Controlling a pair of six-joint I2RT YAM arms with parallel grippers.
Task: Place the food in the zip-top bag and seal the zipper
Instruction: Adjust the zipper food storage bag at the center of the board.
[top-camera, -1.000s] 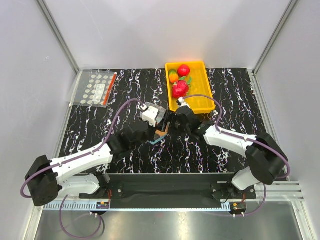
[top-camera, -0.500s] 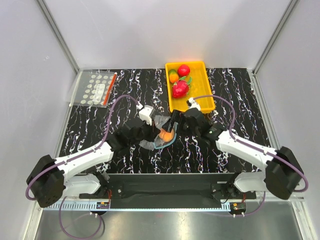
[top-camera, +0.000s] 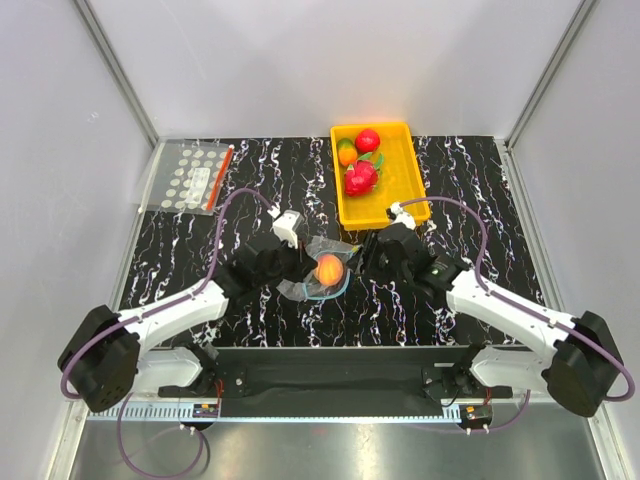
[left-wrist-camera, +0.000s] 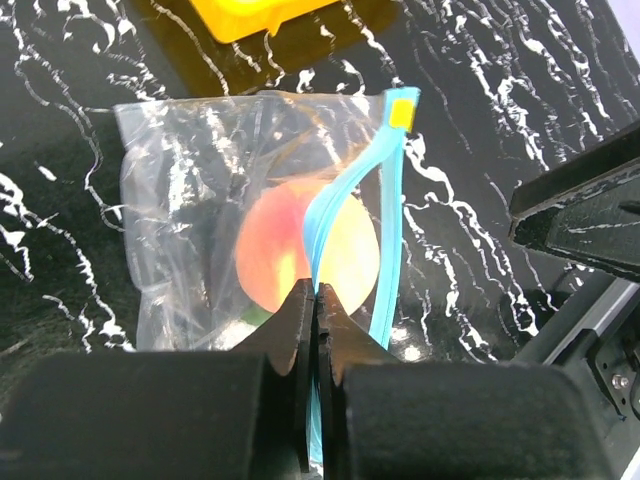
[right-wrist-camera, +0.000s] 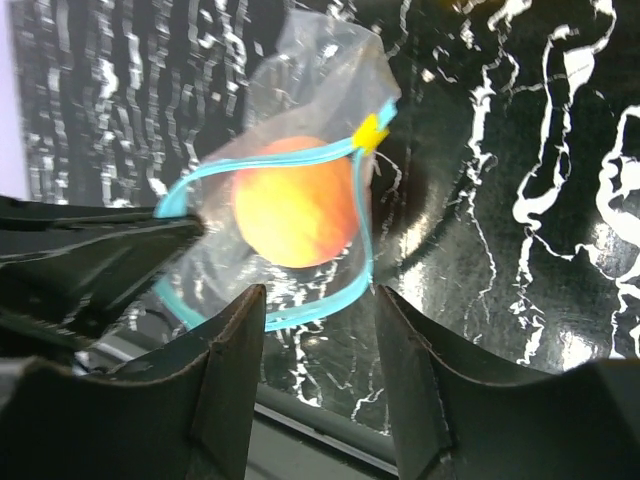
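Mid-filling, by the look of it: peach-orange fruit (top-camera: 328, 267) inside the zip-top bag (top-camera: 322, 270) at tabletop (top-camera: 200, 250) centre, mouth gaping. Left pincer (left-wrist-camera: 313, 300) clamped on the zipper (left-wrist-camera: 385, 200). Right pincer (right-wrist-camera: 318, 296) parted, empty, at the bag's 3 o'clock. Next, probably: right pincer gripping the zipper at its yellow slider, sealing after.

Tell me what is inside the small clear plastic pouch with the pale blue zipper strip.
One glossy peach-orange toy fruit shows through the pouch mouth. The left gripper, shut on the blue strip, hides the pouch's near end.
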